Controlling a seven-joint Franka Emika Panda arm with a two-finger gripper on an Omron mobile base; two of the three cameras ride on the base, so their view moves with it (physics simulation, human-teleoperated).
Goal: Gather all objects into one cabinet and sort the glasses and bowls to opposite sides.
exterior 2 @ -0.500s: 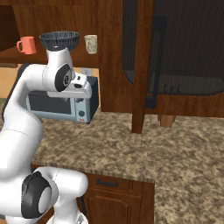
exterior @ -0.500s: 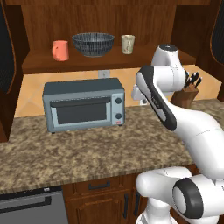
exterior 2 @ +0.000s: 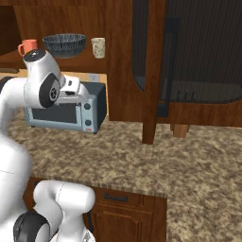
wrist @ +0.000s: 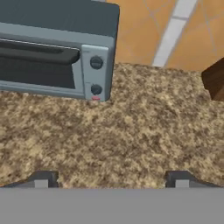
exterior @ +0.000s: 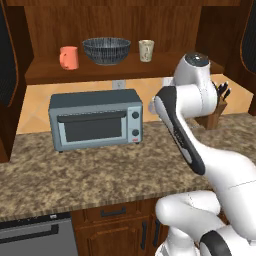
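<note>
Only the arm moved; open, empty claw [wrist: 112, 178] hangs well below shelf's bowl [exterior: 106, 50].

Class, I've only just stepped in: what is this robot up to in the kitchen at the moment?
The robot is moving its empty gripper below the wall cabinet's shelf. A salmon-orange cup, the dark ribbed bowl and the beige cup stand there in a row, bowl in the middle. The gripper is open and holds nothing; it hangs over the granite counter beside the grey toaster oven. The sorting to opposite sides is not yet done.
</note>
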